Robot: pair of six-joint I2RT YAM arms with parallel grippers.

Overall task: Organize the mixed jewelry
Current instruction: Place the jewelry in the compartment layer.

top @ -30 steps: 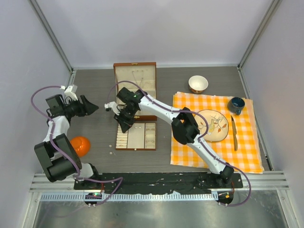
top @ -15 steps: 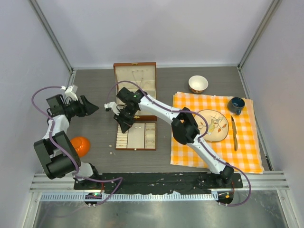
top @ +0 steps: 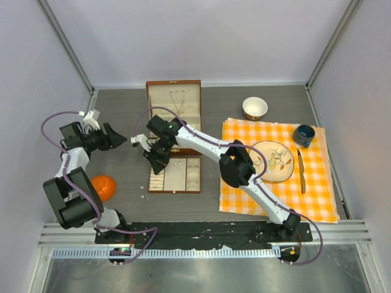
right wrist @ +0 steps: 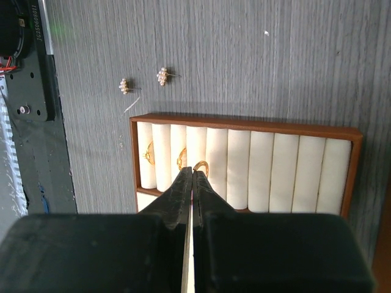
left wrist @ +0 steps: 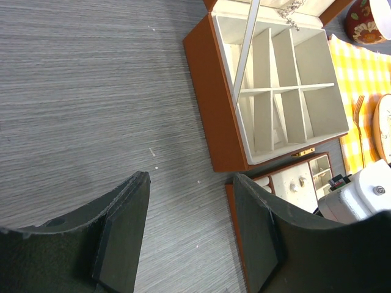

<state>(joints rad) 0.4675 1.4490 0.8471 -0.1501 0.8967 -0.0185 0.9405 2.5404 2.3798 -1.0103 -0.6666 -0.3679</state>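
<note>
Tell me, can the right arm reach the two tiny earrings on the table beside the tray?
Probably yes. The right gripper hangs over the tray, and the earrings lie on bare table just past its edge, nothing between. Its shut jaws must open first.

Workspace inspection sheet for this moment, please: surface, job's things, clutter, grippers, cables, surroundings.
Surface: dark wood-grain table, orange checked cloth at right.
Job's things: two pearl earrings loose beside the ring tray; three gold rings in its rolls; chain at the open box lid.
Clutter: orange round object, white bowl, blue cup, plate, gold knife.
Grippers: left gripper open, empty; right gripper shut over the tray.
Cables: purple cables along both arms.
Surroundings: grey walls; nothing else seen.
</note>
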